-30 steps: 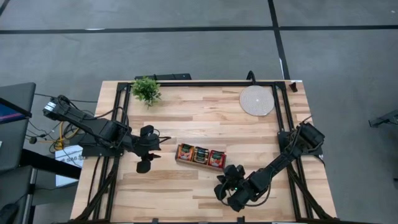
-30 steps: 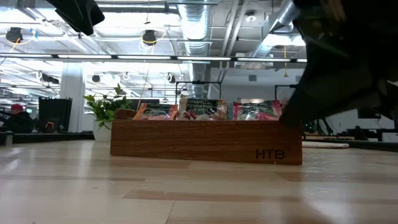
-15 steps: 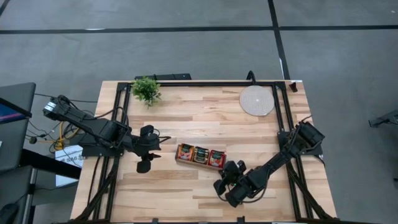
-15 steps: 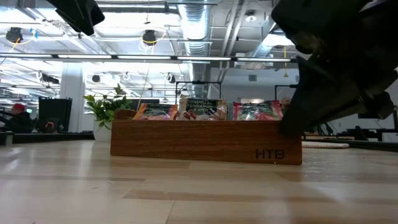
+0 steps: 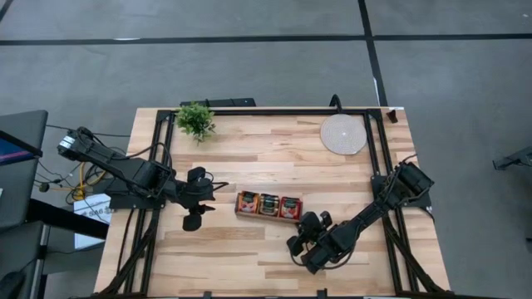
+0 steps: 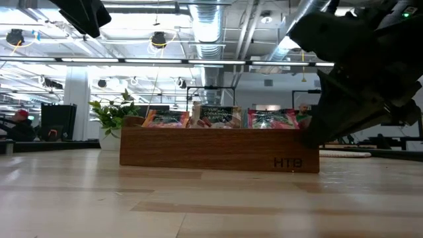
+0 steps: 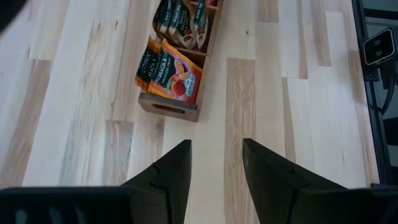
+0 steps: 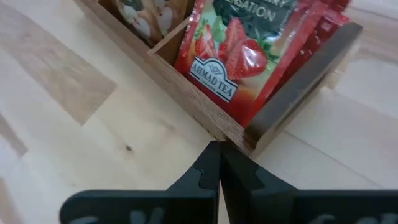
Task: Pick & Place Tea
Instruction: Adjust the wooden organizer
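The tea sachets [image 5: 268,204] stand on edge in the three compartments of a long brown wooden tray [image 6: 218,151] at the table's middle. They are orange on the left, dark and gold in the middle and red on the right, as the left wrist view [image 7: 177,71] and the right wrist view [image 8: 239,50] show. My right gripper [image 8: 219,149] is shut, with its tips at the tray's near right corner [image 5: 303,221]. My left gripper [image 7: 216,146] hangs open above the bare table, left of the tray's left end [image 5: 206,199], and touches nothing. My right gripper touches the tray with its shut fingertips [image 8: 211,155], at the near long wall right by the right-end corner [image 8: 231,138]. The fingers slant down at it from the table's near right. The tray lies flat on the table.
A small potted plant [image 5: 195,120] stands at the far left and a round white disc [image 5: 342,134] lies at the far right. Black frame rails [image 5: 378,158] run along the table's sides. Bare wood lies near and far of the tray.
My right gripper has moved toward the tray and the far edge, tipping further down while staying shut. The tray has turned slightly on the table, its right end nudged toward the far edge.
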`<state>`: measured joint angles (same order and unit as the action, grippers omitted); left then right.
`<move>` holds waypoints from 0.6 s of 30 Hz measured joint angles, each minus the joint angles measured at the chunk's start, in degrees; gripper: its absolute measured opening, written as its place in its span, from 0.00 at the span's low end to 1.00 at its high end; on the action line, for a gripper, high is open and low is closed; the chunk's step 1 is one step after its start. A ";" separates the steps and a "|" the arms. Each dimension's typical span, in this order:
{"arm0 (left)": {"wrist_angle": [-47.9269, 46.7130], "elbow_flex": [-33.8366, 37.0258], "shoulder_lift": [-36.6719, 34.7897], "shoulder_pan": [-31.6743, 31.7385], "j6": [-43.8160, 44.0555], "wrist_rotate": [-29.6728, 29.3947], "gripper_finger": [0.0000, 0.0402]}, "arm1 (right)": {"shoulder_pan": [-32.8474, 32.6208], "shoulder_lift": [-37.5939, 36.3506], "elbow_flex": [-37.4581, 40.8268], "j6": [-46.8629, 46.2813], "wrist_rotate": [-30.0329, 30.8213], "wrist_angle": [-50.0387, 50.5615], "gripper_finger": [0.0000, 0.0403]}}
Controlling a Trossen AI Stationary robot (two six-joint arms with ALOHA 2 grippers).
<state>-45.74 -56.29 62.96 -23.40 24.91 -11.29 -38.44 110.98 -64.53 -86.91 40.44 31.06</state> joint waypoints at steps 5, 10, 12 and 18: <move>0.00 0.00 0.00 0.00 0.00 0.00 0.34 | 0.34 0.00 0.00 -0.71 0.41 1.57 0.00; -0.01 0.00 0.00 0.00 0.00 0.00 0.34 | 1.22 0.00 0.00 -0.26 1.50 2.39 0.00; 0.00 0.00 0.00 0.00 0.00 0.04 0.34 | 1.80 0.00 0.00 -0.12 1.60 3.40 0.00; 0.00 0.00 0.00 0.00 0.20 0.97 0.34 | 2.66 0.00 0.00 0.36 1.66 4.54 0.00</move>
<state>-45.74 -56.29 62.96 -23.40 25.10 -10.32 -35.78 110.98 -64.53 -86.54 42.11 35.59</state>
